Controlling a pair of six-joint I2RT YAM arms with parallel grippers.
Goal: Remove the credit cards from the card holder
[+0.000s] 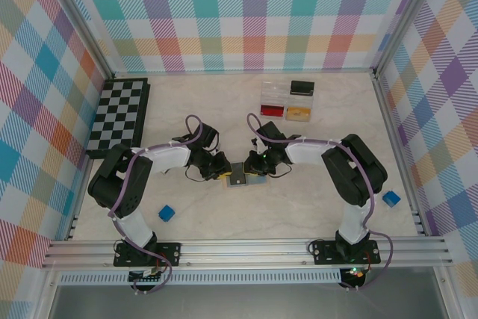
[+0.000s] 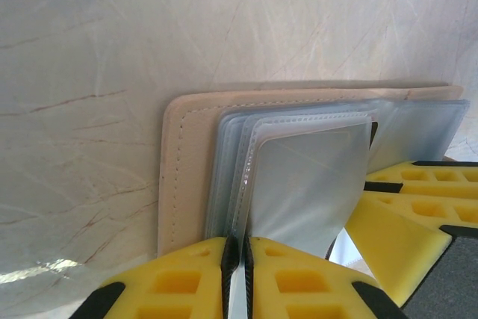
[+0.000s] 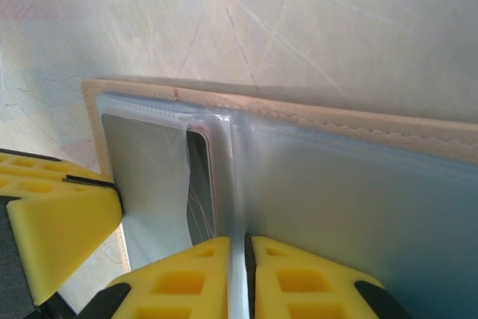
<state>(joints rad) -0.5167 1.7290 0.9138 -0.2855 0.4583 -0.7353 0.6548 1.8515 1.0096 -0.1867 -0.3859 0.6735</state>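
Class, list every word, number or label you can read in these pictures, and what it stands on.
No text is readable.
Tan card holder with light blue lining: no print seen.
Dark card in its clear sleeve: pale marks, illegible.
Clear plastic compartment box: contents too small to read.

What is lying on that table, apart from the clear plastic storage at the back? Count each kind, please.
small blue cubes: 2
black-and-white chequered chessboard: 1
tan two-panel card holder with clear sleeves: 1
Total: 4
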